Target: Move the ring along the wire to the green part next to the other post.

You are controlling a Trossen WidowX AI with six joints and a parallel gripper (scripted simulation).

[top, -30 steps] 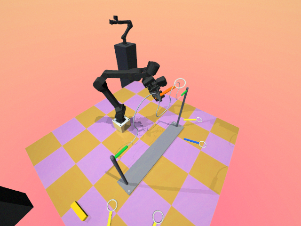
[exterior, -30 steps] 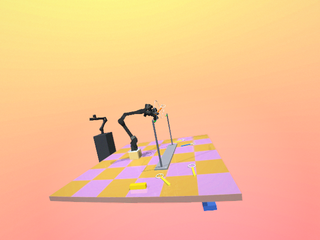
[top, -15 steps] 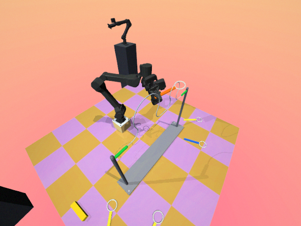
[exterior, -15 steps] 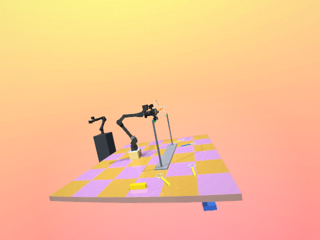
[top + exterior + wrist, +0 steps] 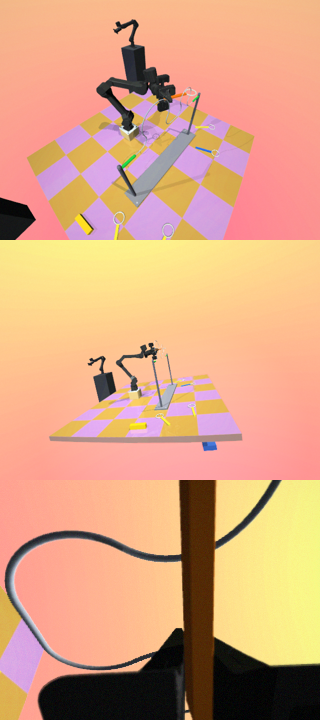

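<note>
My gripper (image 5: 169, 98) (image 5: 186, 634) is shut on the orange handle (image 5: 178, 95) (image 5: 199, 580) (image 5: 158, 349). The white ring (image 5: 195, 93) is at the handle's far end, up by the wire's top bend near the far post (image 5: 193, 113) (image 5: 169, 369). The wire appears to pass through the ring; contact cannot be told. The grey wire (image 5: 142, 126) (image 5: 70, 534) loops in front of and beside the gripper in the top view. One green part (image 5: 195, 98) is by the far post, the other green part (image 5: 128, 161) by the near post (image 5: 127, 180) (image 5: 157, 384). The ring is outside the wrist view.
The posts stand on a grey base plate (image 5: 162, 162) (image 5: 169, 395). Yellow-handled rings, a blue-handled ring (image 5: 204, 149) and a yellow block (image 5: 84, 224) (image 5: 138, 426) lie on the checkered table. A second arm (image 5: 134, 28) stands on a dark pedestal (image 5: 133, 62) behind.
</note>
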